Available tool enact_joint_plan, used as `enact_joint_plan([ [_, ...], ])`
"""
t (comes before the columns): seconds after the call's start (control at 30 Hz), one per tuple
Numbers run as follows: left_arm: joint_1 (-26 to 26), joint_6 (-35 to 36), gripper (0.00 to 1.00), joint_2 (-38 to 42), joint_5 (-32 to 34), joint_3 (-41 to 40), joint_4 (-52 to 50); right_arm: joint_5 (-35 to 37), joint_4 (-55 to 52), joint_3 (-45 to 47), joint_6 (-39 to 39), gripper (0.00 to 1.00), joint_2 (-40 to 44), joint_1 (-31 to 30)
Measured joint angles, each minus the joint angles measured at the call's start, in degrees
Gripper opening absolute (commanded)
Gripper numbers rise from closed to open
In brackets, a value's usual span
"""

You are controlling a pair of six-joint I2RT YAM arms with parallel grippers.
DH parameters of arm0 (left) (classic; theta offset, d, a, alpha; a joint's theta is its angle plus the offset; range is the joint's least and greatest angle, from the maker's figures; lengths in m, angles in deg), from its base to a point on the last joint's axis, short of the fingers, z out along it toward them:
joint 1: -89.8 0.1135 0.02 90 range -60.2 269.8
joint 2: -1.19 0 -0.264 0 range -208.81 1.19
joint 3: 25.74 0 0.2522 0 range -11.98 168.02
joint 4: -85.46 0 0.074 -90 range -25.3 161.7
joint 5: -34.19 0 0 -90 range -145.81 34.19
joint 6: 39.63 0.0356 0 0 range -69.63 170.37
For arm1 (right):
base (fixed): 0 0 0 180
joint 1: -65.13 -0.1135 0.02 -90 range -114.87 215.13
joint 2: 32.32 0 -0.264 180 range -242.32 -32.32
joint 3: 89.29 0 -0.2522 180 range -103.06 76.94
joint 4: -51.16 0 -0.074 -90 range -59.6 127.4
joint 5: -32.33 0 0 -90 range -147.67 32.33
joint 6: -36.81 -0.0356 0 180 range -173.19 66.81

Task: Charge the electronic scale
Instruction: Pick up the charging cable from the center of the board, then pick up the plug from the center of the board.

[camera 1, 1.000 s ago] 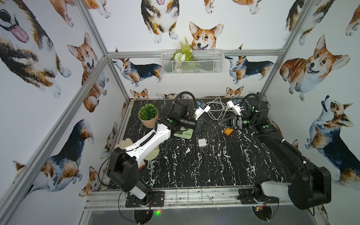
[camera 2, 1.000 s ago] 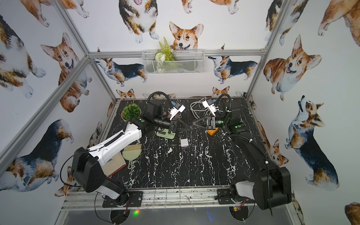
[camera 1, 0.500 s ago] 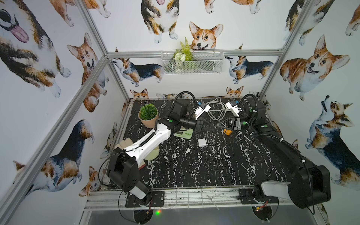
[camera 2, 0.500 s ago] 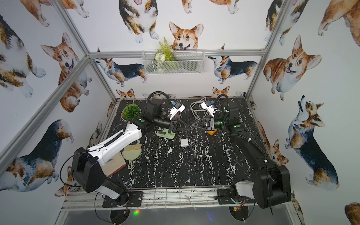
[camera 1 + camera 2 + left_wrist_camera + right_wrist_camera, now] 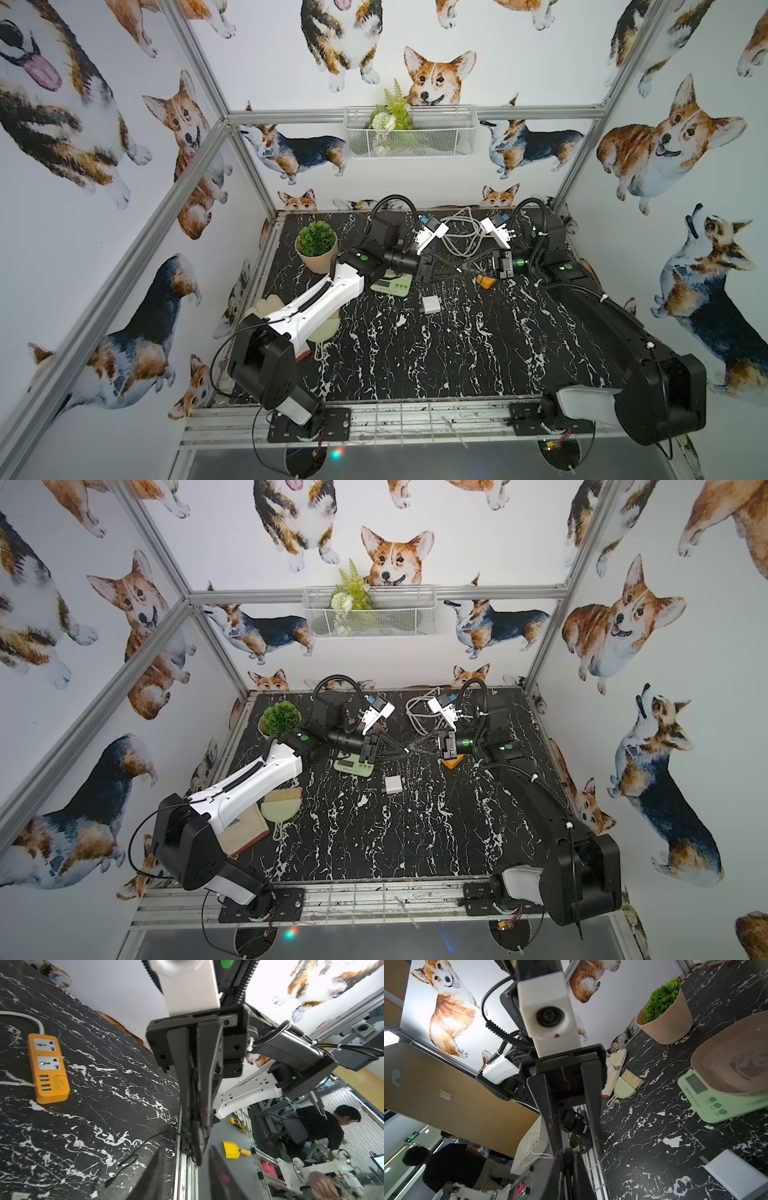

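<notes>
front: desk [image 5: 436,365] is bare marble across the lower middle in both top views, so there's loads of room to swing either arm.
lower left: brush [image 5: 283,796] and gloves [image 5: 245,835] parked in the corner, clear of the working lane.
adapter [image 5: 392,784]: loose at mid-frame, plugged into nothing.
scale [image 5: 353,766]: just behind it, a touch left of centre, tray [image 5: 733,1059] on top, partly hidden by the left arm [image 5: 320,297]; no lead seen running to it.
right tool [image 5: 197,1147]: clamped tight on a thin black cable [image 5: 153,1136] that trails down to the desk. This reads as a mid-air handover, tips meeting above the gap between scale and strip.
left tool [image 5: 578,1147]: fingers parted a moderate way, gripping nothing I can see; free to back off, I'd say.
strip [image 5: 49,1076]: orange, just below the right tool in a top view, USB ports free.
back: pot [image 5: 316,245] upper left, white lead [image 5: 461,232] coiled at the far edge. It's cramped there.
</notes>
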Motion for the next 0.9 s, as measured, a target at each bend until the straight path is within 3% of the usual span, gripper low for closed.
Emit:
enact_joint_plan([
  [0.27, 1.7, 6.7, 0.63, 2.6, 14.3, -9.3, 0.9, 6.8, -6.2, -0.4, 1.4, 0.0, 0.5, 3.6],
  [0.47, 0.7, 17.5, 0.65, 0.1, 25.4, -16.5, 2.6, 11.3, -8.8, 2.2, -1.9, 0.0, -2.0, 8.0],
  [0.9, -4.5, 43.0, 0.77, -10.8, 41.7, -14.5, -0.2, 16.8, -7.8, 9.4, -2.3, 0.0, -6.7, 7.9],
])
